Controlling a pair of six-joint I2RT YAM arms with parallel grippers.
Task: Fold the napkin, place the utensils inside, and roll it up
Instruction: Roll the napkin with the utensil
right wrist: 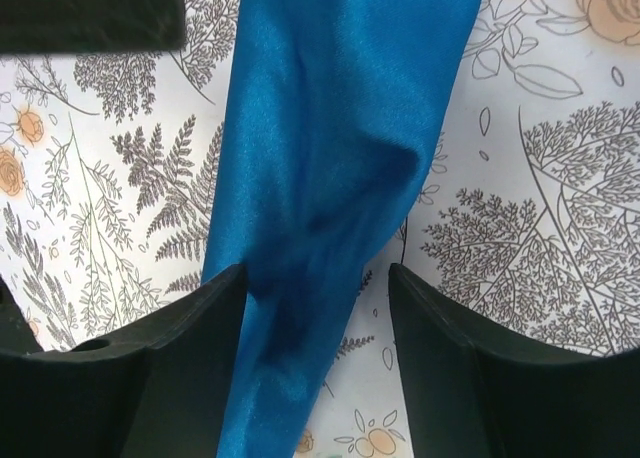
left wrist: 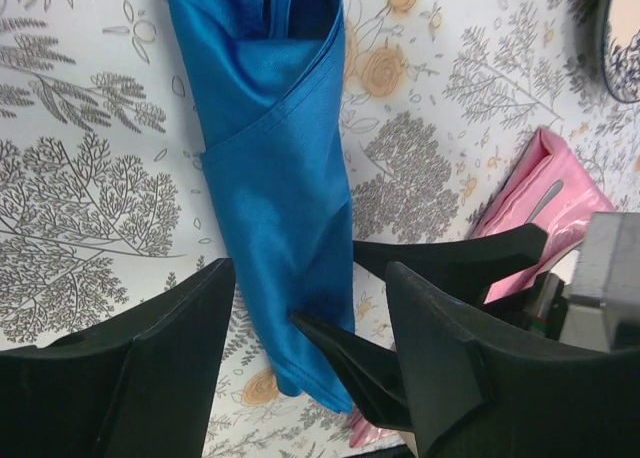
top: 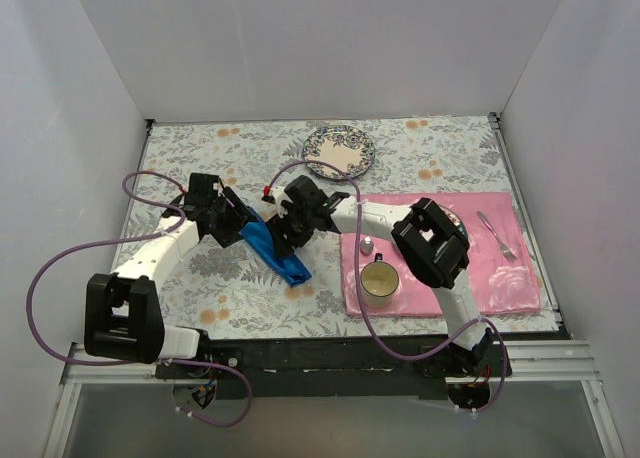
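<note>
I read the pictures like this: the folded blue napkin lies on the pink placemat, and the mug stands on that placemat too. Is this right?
Not fully. The napkin lies on the floral tablecloth, left of the pink placemat, not on it; the top external view shows this. The mug does stand on the placemat.

Robot lab booth: white walls (top: 300,48), floral tablecloth (top: 190,143)
</note>
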